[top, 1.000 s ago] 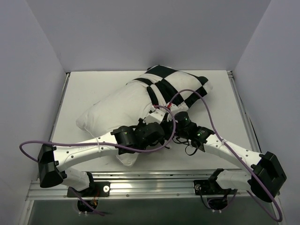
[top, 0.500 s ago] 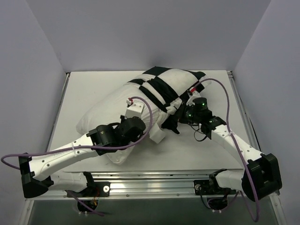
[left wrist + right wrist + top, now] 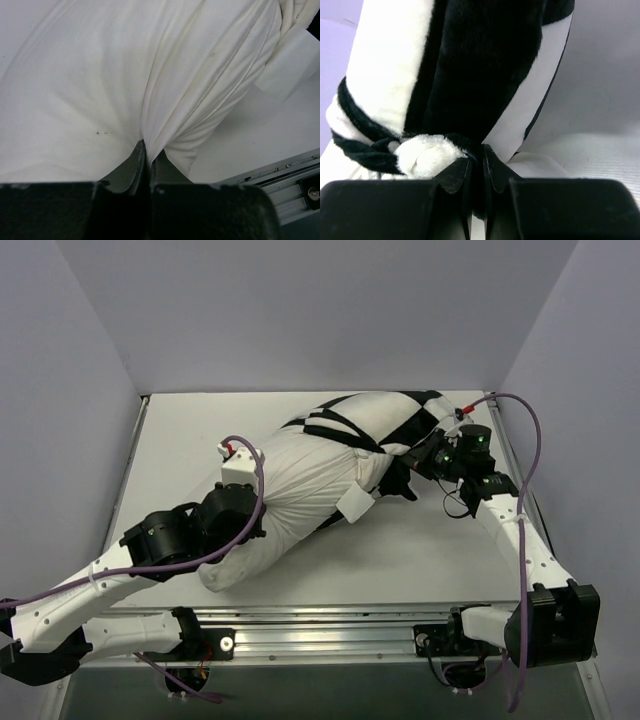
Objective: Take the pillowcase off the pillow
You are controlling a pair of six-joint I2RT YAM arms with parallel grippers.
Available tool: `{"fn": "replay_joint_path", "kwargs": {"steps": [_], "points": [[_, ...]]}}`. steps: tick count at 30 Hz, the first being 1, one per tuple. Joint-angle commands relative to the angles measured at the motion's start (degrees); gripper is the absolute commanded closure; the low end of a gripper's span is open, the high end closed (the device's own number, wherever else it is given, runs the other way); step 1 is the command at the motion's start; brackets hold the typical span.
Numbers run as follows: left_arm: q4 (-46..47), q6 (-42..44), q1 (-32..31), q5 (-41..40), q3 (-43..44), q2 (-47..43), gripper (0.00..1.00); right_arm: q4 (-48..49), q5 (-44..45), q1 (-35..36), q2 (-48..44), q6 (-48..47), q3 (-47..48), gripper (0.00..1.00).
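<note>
White pillow [image 3: 290, 490] lies diagonally on the surface [image 3: 180, 430], mostly bare. The pillowcase [image 3: 395, 415] is bunched over its far right end only. Left end effector [image 3: 146, 152] is clenched on a pinch of the pillow's white fabric, likely anchoring it so it doesn't slide along. Right end effector [image 3: 476, 159] is clenched on a gathered fold of pillowcase, placed to drag the cover off that far end. Label [image 3: 357, 505] is exposed mid-pillow. Judged well along, with one end left to clear.

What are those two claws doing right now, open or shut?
Left gripper: closed, pinching a fold of the white pillow.
Right gripper: closed, gripping the checkered pillowcase.
</note>
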Motion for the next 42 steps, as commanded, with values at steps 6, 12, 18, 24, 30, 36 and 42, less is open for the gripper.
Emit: {"fn": "replay_joint_path", "kwargs": {"steps": [6, 12, 18, 24, 30, 36, 42], "points": [[1.13, 4.73, 1.48, -1.8, 3.85, 2.59, 0.98, 5.72, 1.82, -4.34, -1.26, -5.31, 4.53, 1.0], [7.73, 4.82, 1.48, 3.3, 3.24, 5.32, 0.98, 2.55, 0.75, 2.07, -1.33, -10.69, -0.03, 0.92], [8.89, 5.0, 1.48, 5.5, 4.38, 8.66, 0.98, 2.19, 2.33, 12.62, -4.14, -14.12, -3.55, 0.53], [9.5, 4.56, 1.48, 6.91, 3.5, 8.49, 0.98, 3.68, 1.72, 17.01, -4.15, -16.93, -4.7, 0.22], [9.5, 4.29, 1.48, 7.26, 3.5, 8.67, 0.98, 5.27, 1.45, 23.6, -2.48, -18.86, -3.21, 0.18], [8.62, 4.56, 1.48, 6.56, 4.03, 9.02, 0.98, 3.42, 2.06, 26.51, -6.07, -20.53, -2.94, 0.18], [8.71, 4.73, 1.48, 6.38, 3.77, 9.11, 0.98, 3.07, 2.42, 26.6, -8.28, -20.89, -2.41, 0.17]]}}
